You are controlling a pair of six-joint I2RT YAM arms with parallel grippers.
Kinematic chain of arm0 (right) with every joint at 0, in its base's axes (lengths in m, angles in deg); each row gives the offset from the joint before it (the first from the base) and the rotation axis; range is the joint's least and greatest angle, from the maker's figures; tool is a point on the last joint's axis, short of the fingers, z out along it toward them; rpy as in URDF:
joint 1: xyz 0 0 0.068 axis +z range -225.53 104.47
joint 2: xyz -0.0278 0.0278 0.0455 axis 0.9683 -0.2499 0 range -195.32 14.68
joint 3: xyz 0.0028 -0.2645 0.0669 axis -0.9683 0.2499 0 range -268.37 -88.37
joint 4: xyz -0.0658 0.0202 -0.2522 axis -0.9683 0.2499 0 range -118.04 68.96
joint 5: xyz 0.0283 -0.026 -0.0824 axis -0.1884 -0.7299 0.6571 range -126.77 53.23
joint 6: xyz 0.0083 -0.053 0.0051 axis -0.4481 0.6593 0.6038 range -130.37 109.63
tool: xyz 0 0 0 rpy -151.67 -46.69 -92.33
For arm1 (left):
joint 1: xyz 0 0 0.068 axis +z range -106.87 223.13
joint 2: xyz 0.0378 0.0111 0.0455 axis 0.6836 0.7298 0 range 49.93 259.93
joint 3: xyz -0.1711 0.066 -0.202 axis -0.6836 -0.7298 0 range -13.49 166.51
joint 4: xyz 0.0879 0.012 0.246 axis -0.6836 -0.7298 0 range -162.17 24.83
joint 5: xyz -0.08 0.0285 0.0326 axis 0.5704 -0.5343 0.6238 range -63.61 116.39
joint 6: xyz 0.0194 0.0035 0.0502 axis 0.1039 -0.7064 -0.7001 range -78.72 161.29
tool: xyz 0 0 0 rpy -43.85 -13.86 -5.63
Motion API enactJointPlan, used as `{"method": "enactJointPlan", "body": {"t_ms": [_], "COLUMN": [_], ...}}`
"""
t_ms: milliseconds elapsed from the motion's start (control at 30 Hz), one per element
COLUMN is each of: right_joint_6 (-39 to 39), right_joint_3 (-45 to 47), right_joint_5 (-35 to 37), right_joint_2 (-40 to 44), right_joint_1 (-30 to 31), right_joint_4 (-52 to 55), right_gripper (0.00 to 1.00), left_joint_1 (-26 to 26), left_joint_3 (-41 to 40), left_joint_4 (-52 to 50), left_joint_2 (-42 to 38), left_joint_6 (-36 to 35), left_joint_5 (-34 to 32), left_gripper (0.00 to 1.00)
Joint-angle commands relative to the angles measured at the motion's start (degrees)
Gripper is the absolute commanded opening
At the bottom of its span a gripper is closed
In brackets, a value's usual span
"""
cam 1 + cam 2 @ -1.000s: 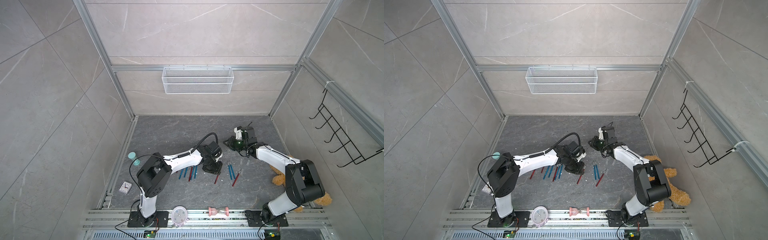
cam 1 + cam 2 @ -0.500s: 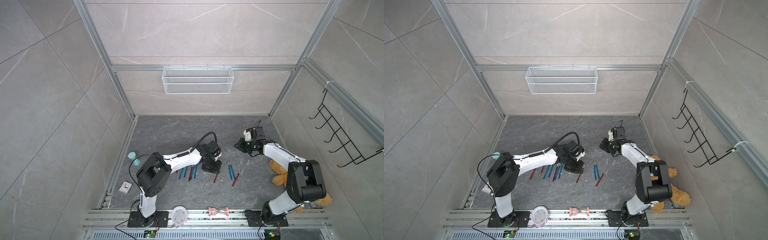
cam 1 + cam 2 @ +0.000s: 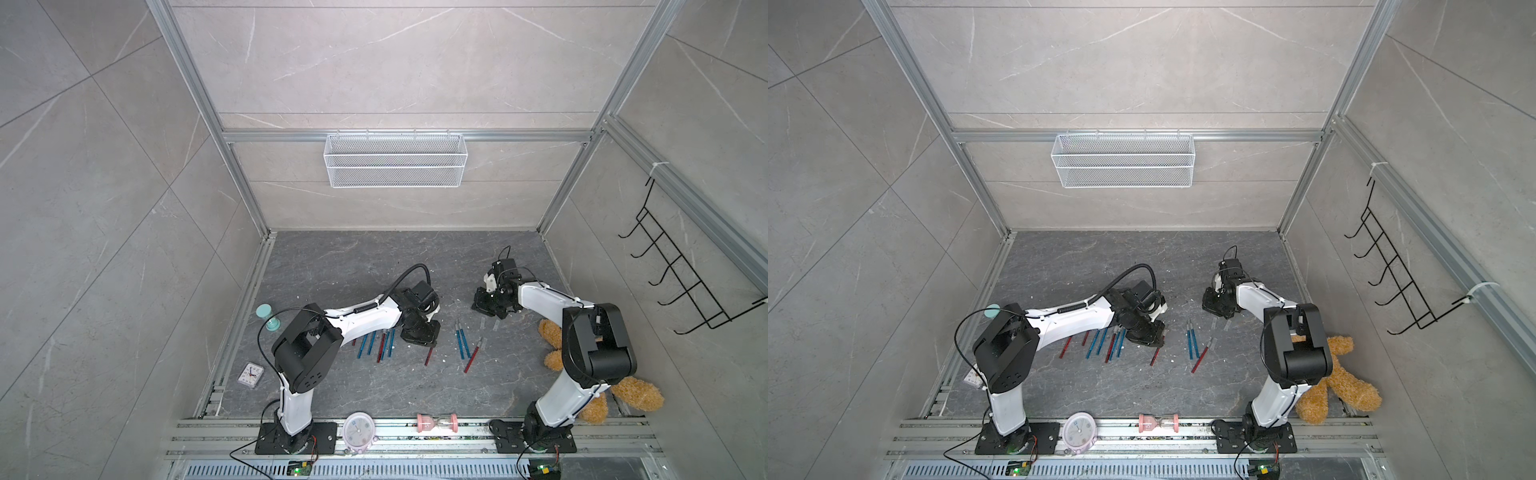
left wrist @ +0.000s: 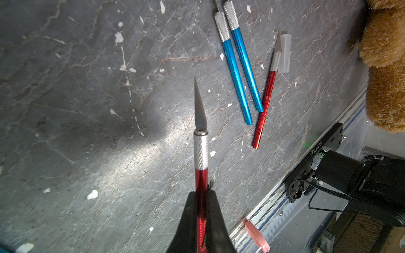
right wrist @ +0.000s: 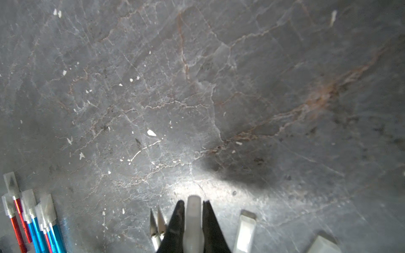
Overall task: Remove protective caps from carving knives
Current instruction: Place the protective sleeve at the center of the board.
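Clamped on a translucent plastic cap (image 5: 194, 219), the right fingers (image 5: 175, 225) have pulled clear of the red-handled knife (image 4: 201, 157) gripped by the left fingers (image 4: 189, 216) near the two blue-handled knives (image 4: 237, 83), so its blade is bared.

left arm (image 3: 361, 319): white shells, black joint housings, lower left of frame | right arm (image 3: 540, 297): same white-and-black build, lower right | black cable (image 3: 409, 272): loops over left arm's end | base plates (image 3: 295, 438): black, flat, screwed | left gripper (image 4: 201, 193), right gripper (image 5: 194, 202): black wedge-shaped fingers | serial marking (image 4: 315, 149): white print on black plate
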Motion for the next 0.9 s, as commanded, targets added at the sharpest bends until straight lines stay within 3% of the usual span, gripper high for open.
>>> {"method": "enactJointPlan", "body": {"t_ms": [0, 267, 867], "right_joint_6": [0.3, -0.1, -0.4], "right_joint_3": [0.5, 0.6, -1.4], "right_joint_5": [1.5, 2.1, 4.2], "right_joint_2": [-1.2, -2.5, -4.3], "right_joint_1": [0.4, 0.4, 0.4], "right_joint_4": [1.2, 1.2, 2.6], "right_gripper": [0.09, 0.11, 0.27], "left_joint_1": [0.3, 0.3, 0.3], "left_joint_3": [-0.3, -0.5, -1.0], "left_joint_4": [0.1, 0.4, 0.4], "left_joint_2": [-2.2, -2.3, -3.1], "left_joint_6": [-0.7, -0.4, 0.0], "left_joint_5": [-0.2, -0.5, -1.2], "left_gripper": [0.0, 0.0, 0.0]}}
